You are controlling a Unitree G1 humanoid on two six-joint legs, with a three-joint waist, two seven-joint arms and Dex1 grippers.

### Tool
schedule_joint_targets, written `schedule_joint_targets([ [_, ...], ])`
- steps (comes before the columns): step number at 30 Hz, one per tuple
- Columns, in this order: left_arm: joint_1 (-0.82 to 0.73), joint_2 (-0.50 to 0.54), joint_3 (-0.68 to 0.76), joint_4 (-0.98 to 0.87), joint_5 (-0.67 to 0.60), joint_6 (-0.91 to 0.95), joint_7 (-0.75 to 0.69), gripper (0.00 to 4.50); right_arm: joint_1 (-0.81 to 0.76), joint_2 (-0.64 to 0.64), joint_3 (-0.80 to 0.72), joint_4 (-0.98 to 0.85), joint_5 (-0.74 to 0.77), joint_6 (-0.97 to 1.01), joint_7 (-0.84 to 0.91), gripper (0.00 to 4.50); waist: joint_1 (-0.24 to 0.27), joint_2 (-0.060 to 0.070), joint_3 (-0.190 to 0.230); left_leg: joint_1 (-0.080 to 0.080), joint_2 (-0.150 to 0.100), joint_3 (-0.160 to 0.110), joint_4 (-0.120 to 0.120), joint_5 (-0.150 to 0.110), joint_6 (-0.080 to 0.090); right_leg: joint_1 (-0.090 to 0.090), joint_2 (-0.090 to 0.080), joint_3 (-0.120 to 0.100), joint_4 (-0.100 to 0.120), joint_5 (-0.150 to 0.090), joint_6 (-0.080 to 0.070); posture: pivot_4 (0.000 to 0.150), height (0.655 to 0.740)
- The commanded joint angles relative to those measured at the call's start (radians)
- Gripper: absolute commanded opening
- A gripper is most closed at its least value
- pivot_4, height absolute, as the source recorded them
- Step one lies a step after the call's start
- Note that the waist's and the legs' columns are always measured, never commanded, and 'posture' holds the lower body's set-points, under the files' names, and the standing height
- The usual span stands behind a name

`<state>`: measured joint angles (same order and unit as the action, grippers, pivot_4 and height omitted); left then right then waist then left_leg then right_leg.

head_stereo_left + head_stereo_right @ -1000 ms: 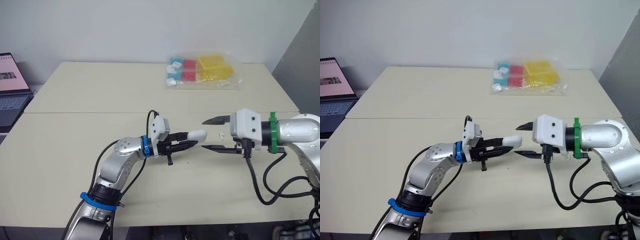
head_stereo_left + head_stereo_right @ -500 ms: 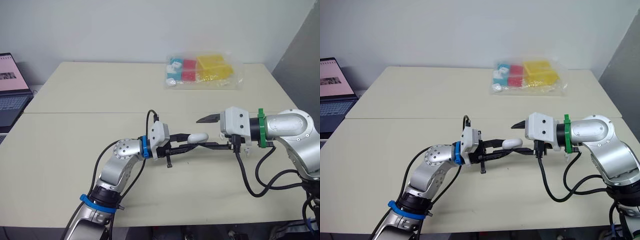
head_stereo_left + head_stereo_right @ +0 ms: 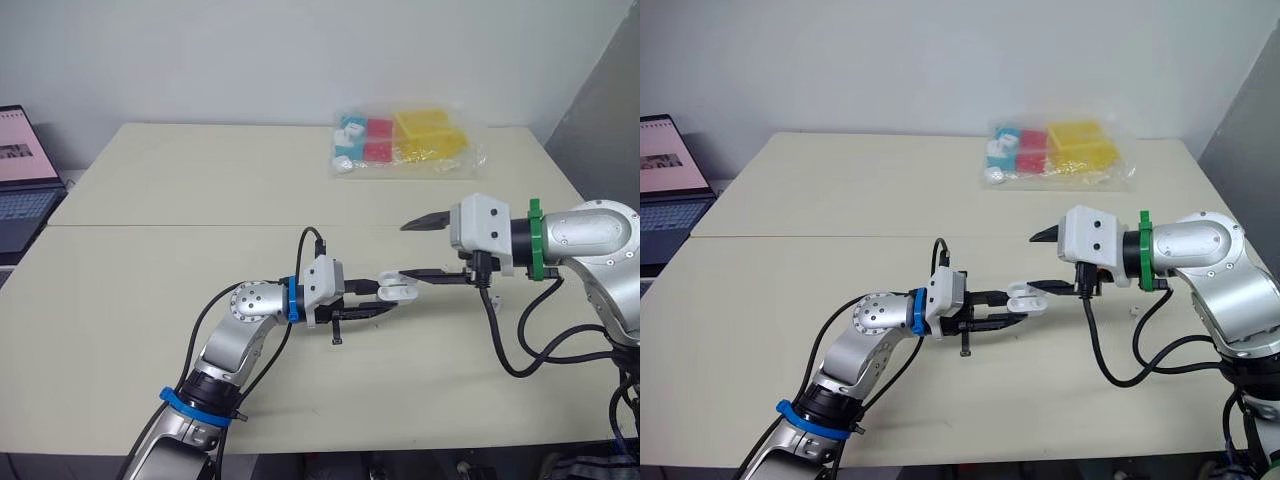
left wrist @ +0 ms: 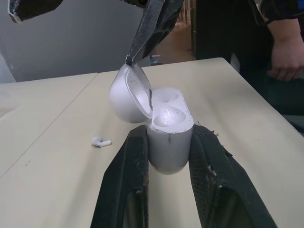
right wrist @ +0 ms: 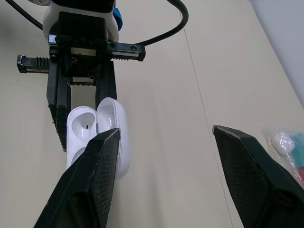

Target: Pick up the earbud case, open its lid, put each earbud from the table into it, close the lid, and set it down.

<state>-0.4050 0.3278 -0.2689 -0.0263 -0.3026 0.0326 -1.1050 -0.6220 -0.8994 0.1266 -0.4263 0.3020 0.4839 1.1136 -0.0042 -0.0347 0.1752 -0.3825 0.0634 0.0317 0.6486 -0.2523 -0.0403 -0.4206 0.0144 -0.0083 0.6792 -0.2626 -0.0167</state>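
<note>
Gripping, left: the left gripper (image 3: pixel 375 297) is clamped on the white body of the case (image 4: pixel 167 142), one black finger on each side.
Case: held over the near half of the table (image 3: pixel 200 190); its lid (image 4: pixel 124 95) is swung open and both wells show.
Right gripper (image 3: pixel 403 251): fingers spread wide apart. The tip of one finger touches the lid's rim; the other stands well clear above.
Writing: none legible on the case. The laptop (image 3: pixel 22 180) screen shows a pink page, too small to read.
Count: one case, and two earbuds (image 4: pixel 100 141) lying on the tabletop near the case. One clear bag (image 3: pixel 410 140) holds yellow, red and blue pieces.
Edges: both grippers meet mid-table, away from every edge. A seam crosses the top just behind them.
Room: bare tabletop all round the case. The bag sits near the far edge, the laptop off the left side (a person's hand (image 4: pixel 285 66) hangs beyond the table).
</note>
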Motion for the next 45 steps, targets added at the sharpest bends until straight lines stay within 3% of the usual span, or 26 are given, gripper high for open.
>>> schedule_joint_targets([
  [1,-0.018,-0.013,0.015,-0.001,-0.013,-0.001,0.016,0.79,-0.01,-0.046,-0.071,-0.049,0.1,0.07,0.053,3.22,0.0,0.0,0.0,0.0,0.0,0.0,0.0,0.0,0.0,0.0,0.0,0.0,0.0,0.0,0.0,0.15,0.74],
  [8,0.001,-0.027,0.056,0.021,0.009,-0.018,0.11,0.79,0.086,-0.181,-0.265,-0.053,0.223,0.246,0.047,3.22,0.002,0.0,0.0,0.0,0.0,0.0,0.0,0.0,0.0,0.0,0.0,0.0,0.0,0.0,0.0,0.15,0.74],
  [12,0.021,-0.026,0.066,0.006,0.012,-0.024,0.139,0.79,0.239,-0.224,-0.368,-0.053,0.18,0.335,-0.051,3.22,0.003,0.0,0.0,0.0,0.0,0.0,-0.001,0.0,0.0,0.0,-0.001,0.0,-0.001,0.0,0.0,0.15,0.74],
  [14,0.041,-0.02,0.064,-0.014,0.014,-0.025,0.145,0.79,0.343,-0.204,-0.412,-0.073,0.115,0.437,-0.187,3.22,0.003,-0.001,0.0,0.0,0.0,0.001,-0.001,0.0,0.0,0.0,-0.001,0.001,-0.001,0.0,0.0,0.15,0.74],
  [19,0.067,-0.015,0.054,-0.011,0.017,-0.038,0.131,0.79,0.476,0.085,-0.445,-0.122,0.037,0.634,-0.549,3.22,-0.001,-0.001,-0.001,0.0,0.0,0.001,-0.002,0.0,0.0,0.0,-0.001,0.001,0.0,0.0,0.0,0.15,0.74],
  [25,0.056,-0.015,0.052,0.027,0.02,-0.057,0.109,0.79,0.459,0.267,-0.412,-0.028,-0.038,0.597,-0.734,3.22,-0.003,0.002,-0.001,0.001,0.0,0.0,-0.001,0.001,-0.001,0.001,0.0,0.001,0.001,0.0,0.001,0.15,0.74],
  [45,0.054,-0.016,0.057,0.093,0.036,-0.119,0.08,0.79,0.519,0.443,-0.449,-0.029,-0.021,0.642,-0.855,3.22,-0.004,0.002,-0.001,0.0,0.0,0.001,-0.002,0.001,0.0,0.0,0.0,0.001,-0.001,0.0,0.0,0.15,0.74],
])
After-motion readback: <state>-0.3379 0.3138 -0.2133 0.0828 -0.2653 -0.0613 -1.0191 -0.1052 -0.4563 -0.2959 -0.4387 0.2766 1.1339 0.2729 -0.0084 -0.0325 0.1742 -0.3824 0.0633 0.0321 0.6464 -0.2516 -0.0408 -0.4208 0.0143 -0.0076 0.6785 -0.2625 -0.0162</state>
